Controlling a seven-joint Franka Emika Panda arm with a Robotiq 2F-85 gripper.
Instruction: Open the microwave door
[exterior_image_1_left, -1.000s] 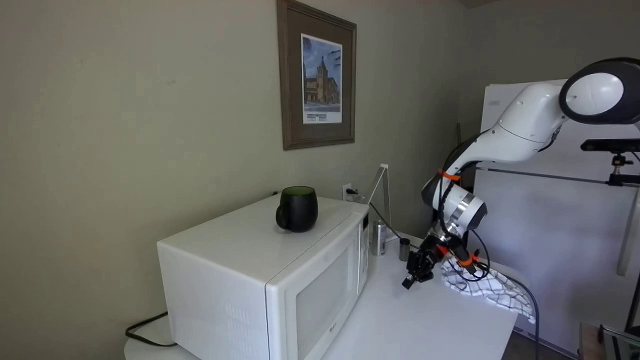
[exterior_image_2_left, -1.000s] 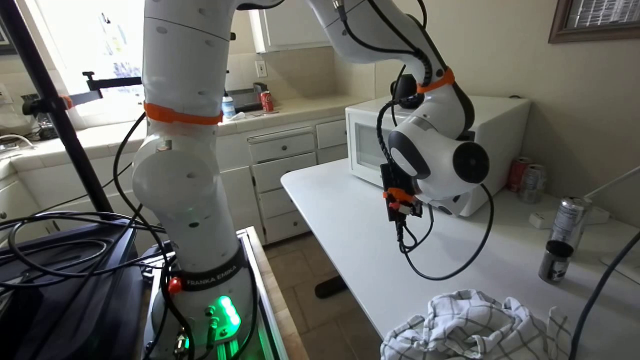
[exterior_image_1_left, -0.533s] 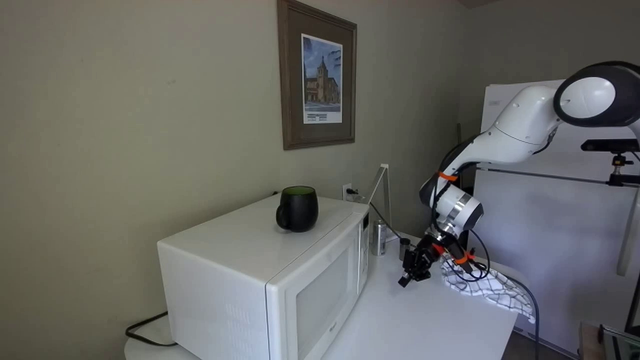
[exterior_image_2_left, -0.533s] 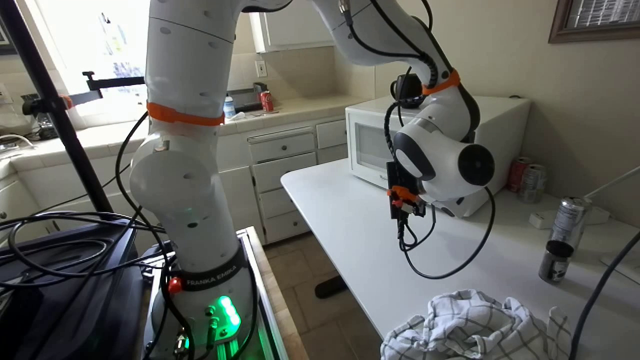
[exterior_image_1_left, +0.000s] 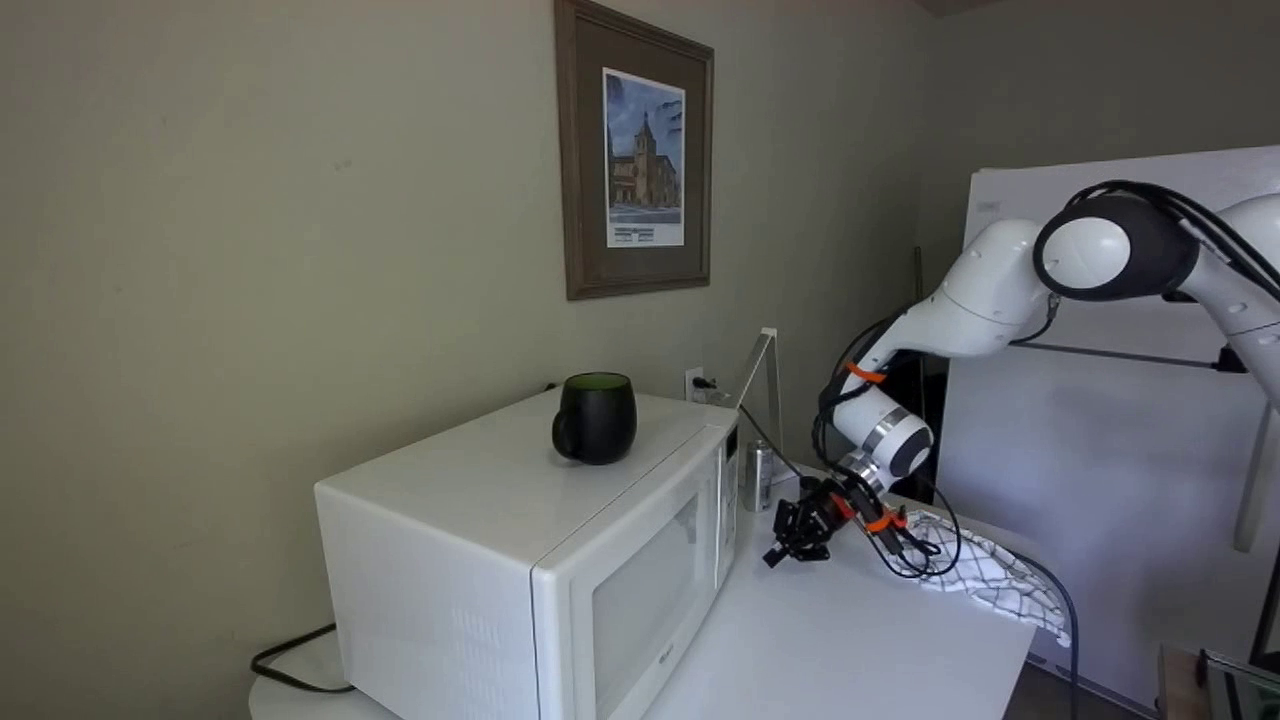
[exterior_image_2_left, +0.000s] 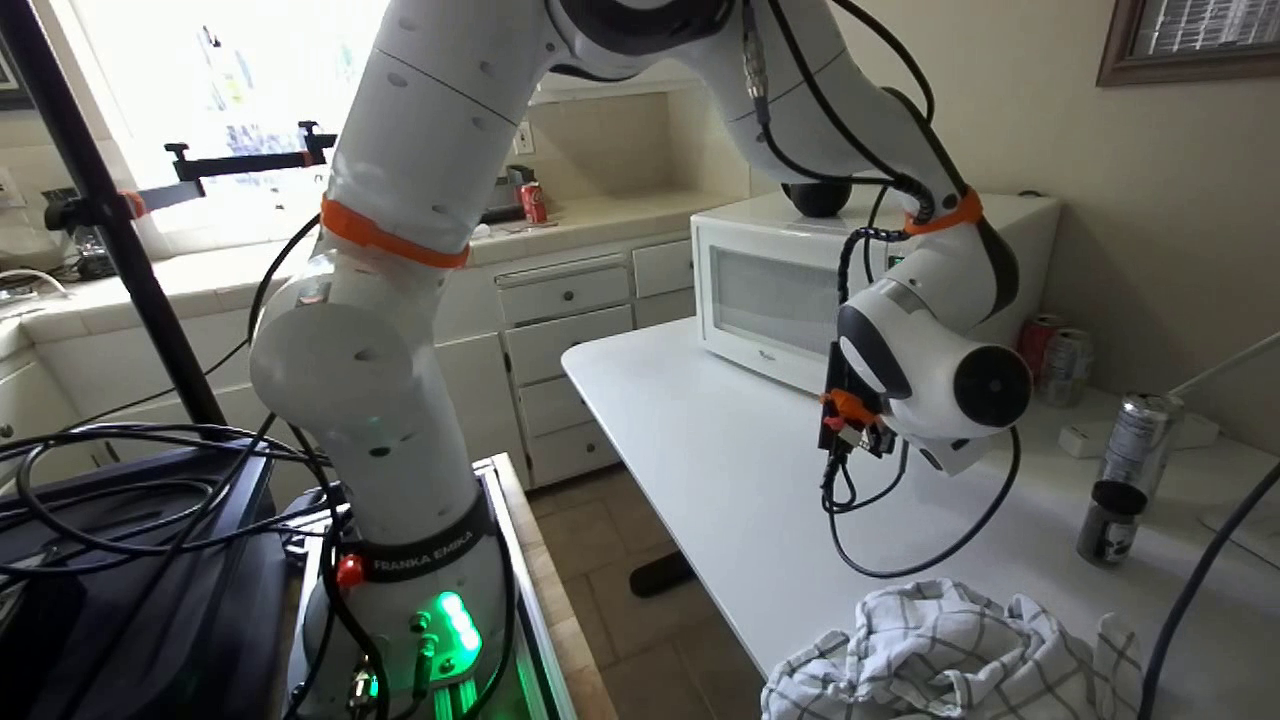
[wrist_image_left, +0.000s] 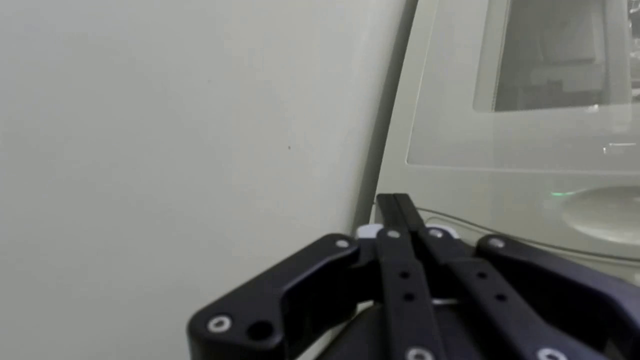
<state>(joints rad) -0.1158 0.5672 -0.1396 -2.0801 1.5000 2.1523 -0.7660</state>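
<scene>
The white microwave door (exterior_image_1_left: 645, 590) is closed in both exterior views; it also shows in an exterior view (exterior_image_2_left: 765, 300), partly behind the arm. In the wrist view the door (wrist_image_left: 452, 142) fills the upper right, with a pale oval button-like shape (wrist_image_left: 607, 215) below its window. My gripper (wrist_image_left: 393, 196) is shut with its fingertips together and nothing between them. In an exterior view the gripper (exterior_image_1_left: 773, 558) is low over the table, a short gap from the control-panel end of the microwave front. In an exterior view the gripper body (exterior_image_2_left: 845, 400) shows, but its fingertips are hidden.
A black mug (exterior_image_1_left: 596, 420) stands on top of the microwave. A silver can (exterior_image_1_left: 758, 478) and a dark jar (exterior_image_2_left: 1112, 522) stand near the wall. A checked cloth (exterior_image_2_left: 940, 650) lies on the white table (exterior_image_2_left: 680, 430). Cables loop below the wrist. A white refrigerator (exterior_image_1_left: 1080, 450) stands behind.
The arm has lowered and reached further out, and the gripper has moved closer to the microwave front. The gripper's reflection now shows in the door window. The door has not moved.
</scene>
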